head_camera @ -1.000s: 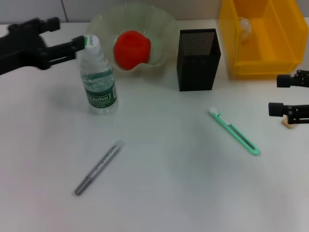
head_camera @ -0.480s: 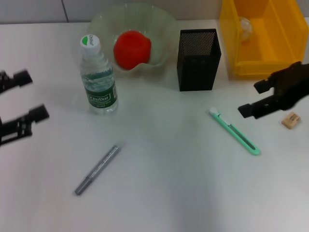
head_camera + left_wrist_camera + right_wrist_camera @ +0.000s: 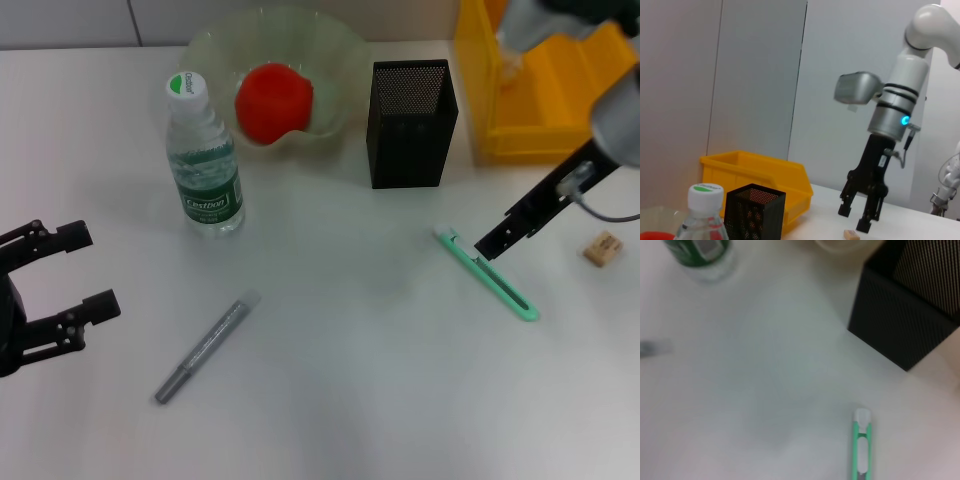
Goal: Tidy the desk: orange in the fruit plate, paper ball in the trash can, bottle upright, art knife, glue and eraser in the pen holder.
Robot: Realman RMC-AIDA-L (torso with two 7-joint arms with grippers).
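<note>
From the head camera, the white desk (image 3: 330, 400) carries most of it. The right gripper (image 3: 495, 243) hangs over the green art knife (image 3: 487, 273), its spread hard to judge here. The left gripper (image 3: 70, 275), at nine o'clock, stands wide and empty. The orange (image 3: 273, 101) lies in the fruit plate (image 3: 340, 60); the bottle (image 3: 203, 160) stands upright; the eraser (image 3: 602, 248) lies at three o'clock. A grey pen (image 3: 205, 346), perhaps the glue, lies at the lower left. The paper ball is half hidden in the trash can (image 3: 545, 135).

The left wrist camera shows grey wall panels (image 3: 760, 75) and the right gripper's fingers (image 3: 867, 212) parted, holding nothing.

The right wrist camera cuts off the pen holder (image 3: 905, 325).
</note>
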